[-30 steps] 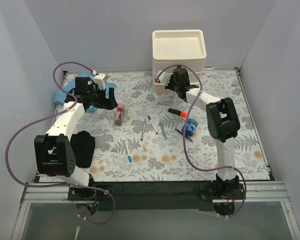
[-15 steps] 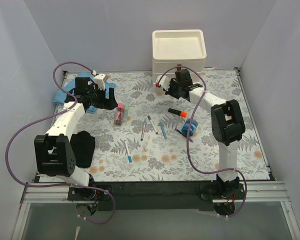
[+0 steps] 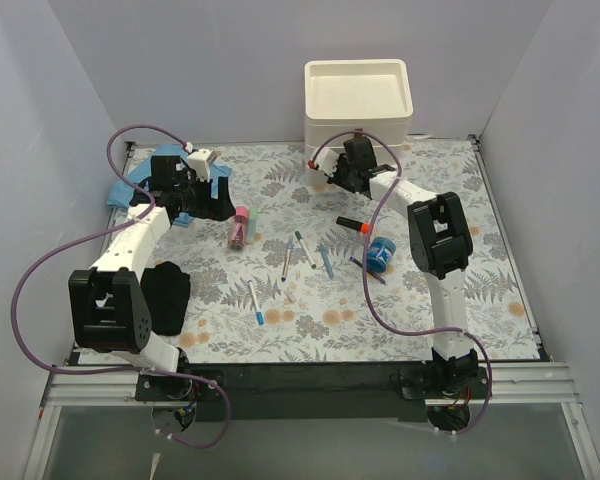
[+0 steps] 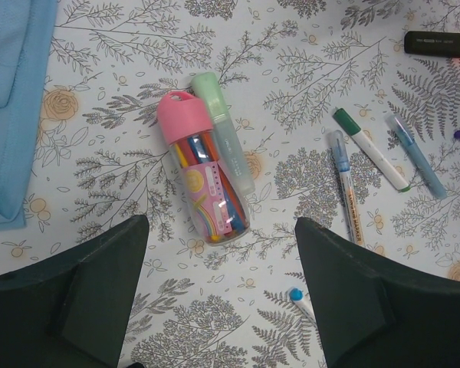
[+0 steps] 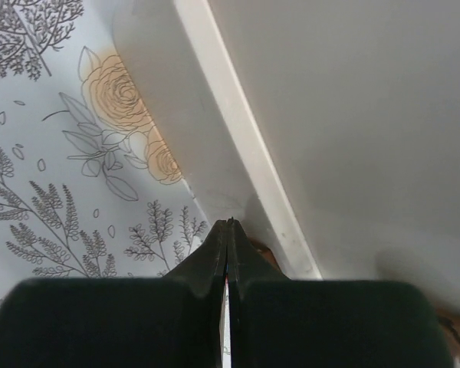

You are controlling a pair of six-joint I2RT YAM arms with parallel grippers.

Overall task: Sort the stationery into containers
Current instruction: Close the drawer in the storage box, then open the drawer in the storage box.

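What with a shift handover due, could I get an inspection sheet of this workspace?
Surface: floral table cover, flat.
Job's things: drawer unit at far edge; pink tube, pens, black marker, blue tape roll loose on the cover.
Clutter: light-blue cloth far left; black object near front left.
Tools: left tool open above pink tube; right tool shut by drawer unit.
Cables: purple cable loops on both sides.
Surroundings: plain grey walls.
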